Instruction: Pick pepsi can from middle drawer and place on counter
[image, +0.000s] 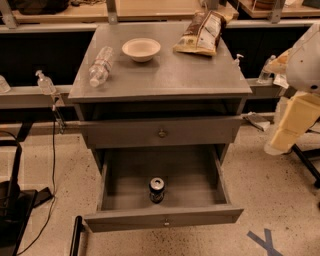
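Observation:
The pepsi can (156, 189) stands upright in the open middle drawer (120, 175), near its low front panel, and shows a silver top. The counter (175, 72) is the grey top of the cabinet above it. My gripper (281, 141) is the cream-coloured end of the arm at the right edge. It hangs beside the cabinet above counter height, well to the right of the can and apart from it.
On the counter lie a clear water bottle (100, 65), a white bowl (141, 49) and a snack bag (201, 33). The upper drawer front with a brass knob (161, 133) sits slightly pulled out. Sanitizer bottles (45, 83) stand on side ledges. Black equipment (12, 210) is at the lower left.

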